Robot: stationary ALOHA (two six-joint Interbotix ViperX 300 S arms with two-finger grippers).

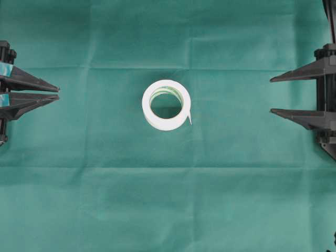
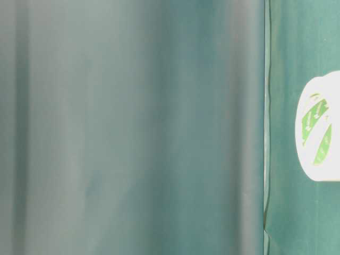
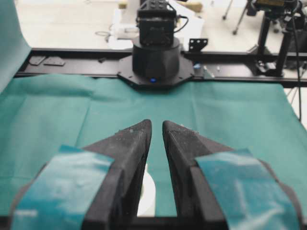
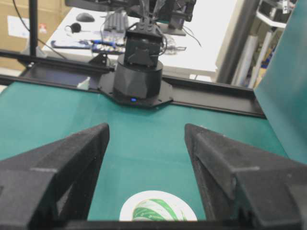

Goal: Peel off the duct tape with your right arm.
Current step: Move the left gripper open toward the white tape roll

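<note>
The duct tape lies flat on the green cloth at the middle of the overhead view, its round opening facing up and showing a green-printed inner core. A short loose white strip end sticks out from the roll at about 4 o'clock.

The left gripper sits at 9 o'clock from the roll, well apart from it, its two tapered fingers nearly together with only a narrow slit between the tips and nothing in them. Teal tape patches mark its fingers in the left wrist view.

The right gripper sits at 3 o'clock, also well apart from the roll. Its fingers stand clearly spread, with a wide gap, and hold nothing. In the right wrist view the roll shows between them, low in the frame.
</note>
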